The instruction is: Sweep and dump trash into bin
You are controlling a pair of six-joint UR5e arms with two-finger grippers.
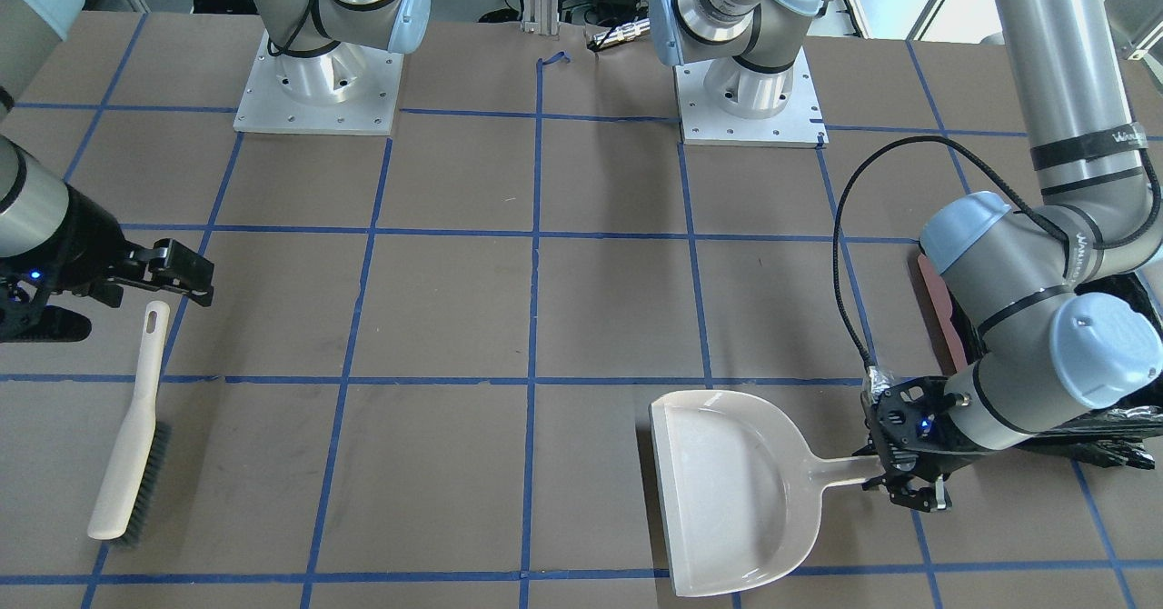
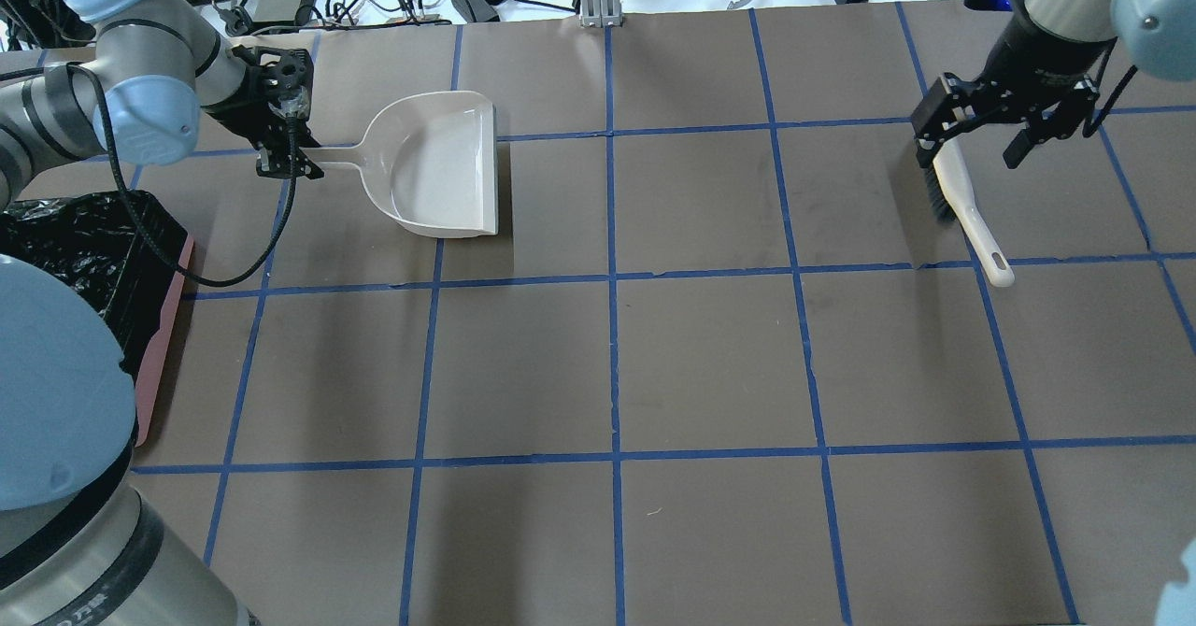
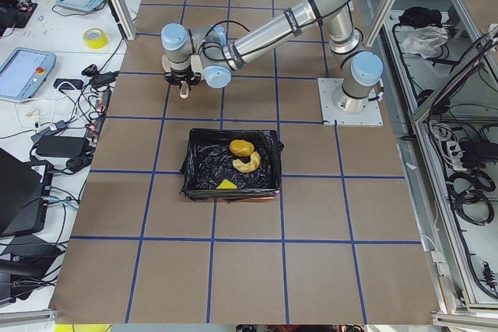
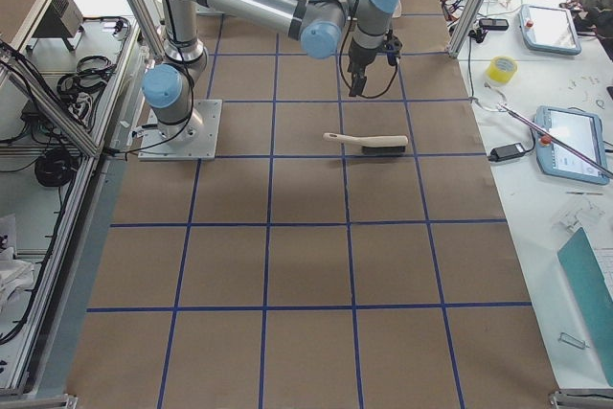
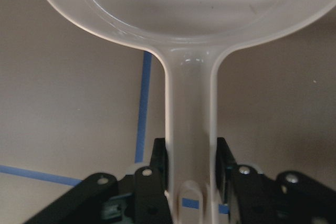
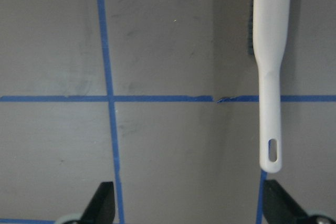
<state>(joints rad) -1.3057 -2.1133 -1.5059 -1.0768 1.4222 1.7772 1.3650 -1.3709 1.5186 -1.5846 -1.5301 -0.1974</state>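
3 pieces of trash (image 3: 243, 154) lie in the bin (image 3: 191, 167), on its black liner (image 3: 204, 170); brown lump (image 3: 241, 146) toward the far side, pale crescent (image 3: 250, 164) right against it, yellow wedge (image 3: 226, 183) apart by the near wall; only the side view shows them.

1 arm has a tool in hand: the left gripper (image 1: 911, 486) is clamped on the end of the dustpan (image 1: 727, 491) handle, jaws pressed to both sides of it; pan bare inside, its mouth facing away from the bin; bin just beside the left arm.

The right gripper (image 2: 972, 140) is spread wide and grips nothing; it hangs above the table (image 2: 710, 355) over the brush (image 2: 962, 201) without touching it; brush lies flat at the robot's right, well apart from the dustpan, bristles at the far end, handle hole toward the robot.
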